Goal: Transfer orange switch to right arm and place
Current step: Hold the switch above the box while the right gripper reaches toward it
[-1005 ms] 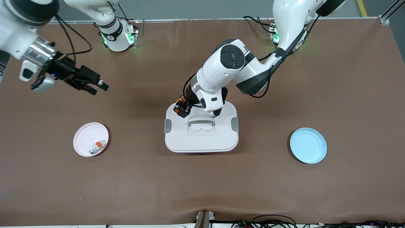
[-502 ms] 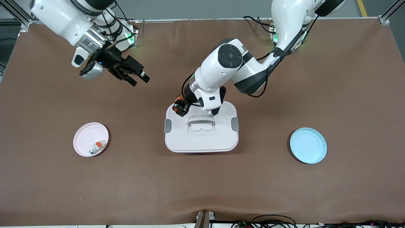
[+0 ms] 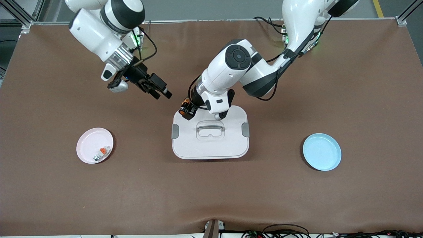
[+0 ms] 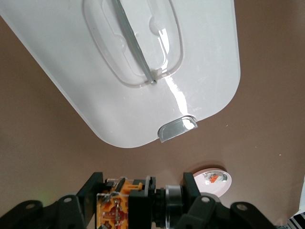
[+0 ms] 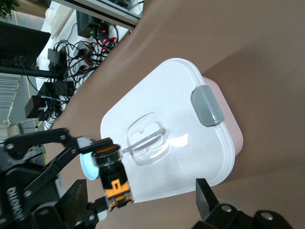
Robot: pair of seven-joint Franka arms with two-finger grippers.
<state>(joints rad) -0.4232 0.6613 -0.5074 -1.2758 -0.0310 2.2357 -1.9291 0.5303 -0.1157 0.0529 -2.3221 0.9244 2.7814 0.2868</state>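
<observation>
My left gripper (image 3: 186, 110) is shut on the orange switch (image 3: 183, 107), a small black and orange push-button part, and holds it above the corner of the white lidded box (image 3: 231, 145) at the table's middle. In the left wrist view the orange switch (image 4: 127, 208) sits clamped between the black fingers (image 4: 90, 188). My right gripper (image 3: 161, 92) is open and empty in the air beside the switch, toward the right arm's end of the table. In the right wrist view the orange switch (image 5: 114, 179) shows between its spread fingers (image 5: 205, 195), still held by the left gripper.
A pink plate (image 3: 86, 145) holding a small white-grey part with an orange piece (image 3: 101, 152) lies toward the right arm's end. A blue plate (image 3: 322, 151) lies toward the left arm's end. The white box has grey latches and a lid handle (image 3: 210, 125).
My right arm has swung from the table's end toward the middle, bringing its open gripper close to the held switch. My left gripper has shifted slightly toward it with the switch.
</observation>
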